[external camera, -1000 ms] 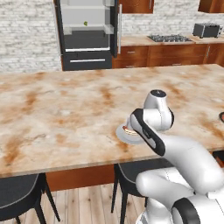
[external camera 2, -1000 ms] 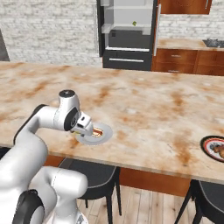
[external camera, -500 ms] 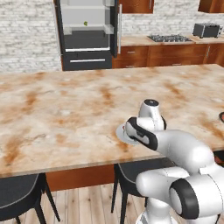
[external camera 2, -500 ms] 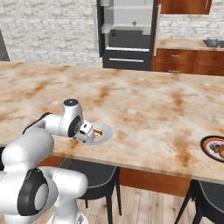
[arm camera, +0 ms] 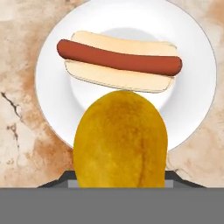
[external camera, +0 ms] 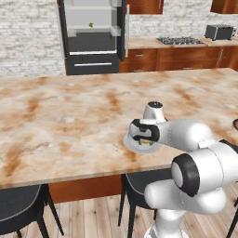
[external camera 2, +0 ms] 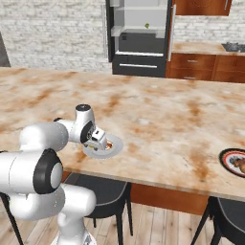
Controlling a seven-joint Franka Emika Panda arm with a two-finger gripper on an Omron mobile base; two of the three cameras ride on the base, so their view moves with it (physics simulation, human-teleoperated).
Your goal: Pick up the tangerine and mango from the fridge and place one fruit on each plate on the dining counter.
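My gripper (external camera: 143, 137) (external camera 2: 99, 140) hangs low over a white plate (external camera: 131, 144) (external camera 2: 115, 143) (arm camera: 52, 92) near the front edge of the dining counter (external camera: 69, 116) (external camera 2: 158, 110). It is shut on the golden-yellow mango (arm camera: 120, 140), which hides the fingertips in the hand view and overlaps the plate's near rim. A hot dog (arm camera: 118, 59) lies across the plate's far half. A second, dark-rimmed plate (external camera 2: 228, 156) (external camera: 235, 124) sits far right, holding a small orange-brown thing (external camera 2: 240, 166) that may be the tangerine. The black fridge (external camera: 123, 32) (external camera 2: 170, 28) stands open at the back.
Dark stools (external camera: 21, 209) (external camera 2: 103, 194) stand under the counter's near edge. A small green piece (external camera: 91, 25) (external camera 2: 147, 26) sits on a fridge shelf. The wall counter with stove (external camera: 179, 41) and toaster (external camera: 219, 31) runs behind on the right.
The hand has come down and folded in closer over the white plate, still carrying the mango. The plates and the base views have not shifted.
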